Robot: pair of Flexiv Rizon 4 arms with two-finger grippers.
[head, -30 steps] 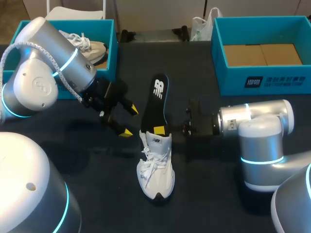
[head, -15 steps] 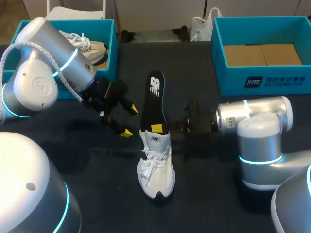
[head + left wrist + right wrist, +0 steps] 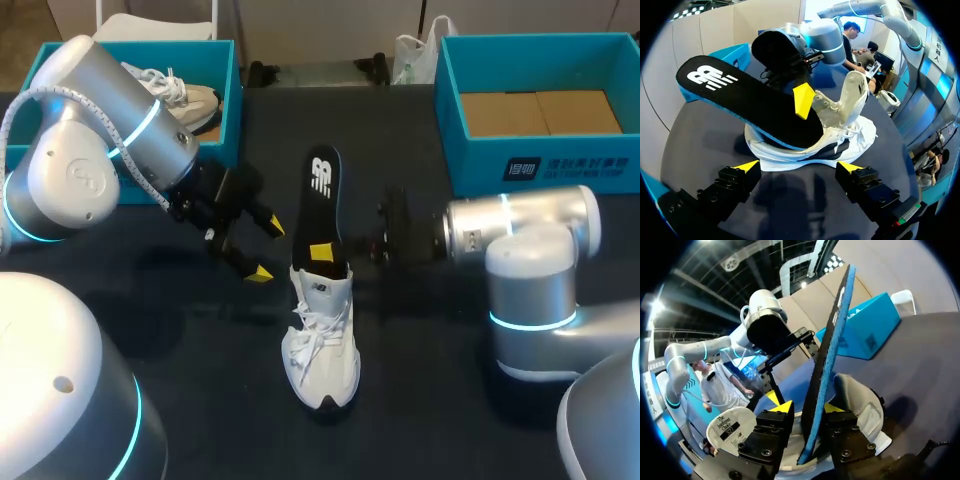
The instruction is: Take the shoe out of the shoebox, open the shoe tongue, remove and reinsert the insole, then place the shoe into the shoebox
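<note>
At table centre, a little toward 6 o'clock in the head view: white shoe (image 3: 321, 345) on its sole on the dark table (image 3: 420, 400), toe at 6 o'clock, opening at 12 o'clock.

Black insole (image 3: 319, 205) with a white logo stands out of the opening. Its front end is down inside the shoe and its logo end is raised toward 12 o'clock, clear of the table.

Right arm enters from 3 o'clock. Right gripper (image 3: 322, 255) sits at the shoe's opening, one yellow tip showing against the insole. Right wrist view: right gripper (image 3: 809, 407) is narrow, one finger on each face of the insole (image 3: 827, 355), pinching it edge-on just above the shoe (image 3: 860, 402).

Left arm enters from 9 o'clock. Left gripper (image 3: 267, 248) hangs at 9 to 10 o'clock of the shoe's opening, near it but apart, fingers wide, nothing between them. Left wrist view: left gripper (image 3: 797, 167) is spread wide, with the shoe (image 3: 840, 142) side-on just ahead of it and the insole (image 3: 750, 102) slanting up out of it. A white padded flap, apparently the tongue (image 3: 855, 95), stands upright.

Left shoebox (image 3: 230, 90), teal, at 10 to 11 o'clock, holds a second shoe (image 3: 185, 95). Right shoebox (image 3: 470, 165), teal, at 1 to 2 o'clock, shows its brown cardboard floor.
</note>
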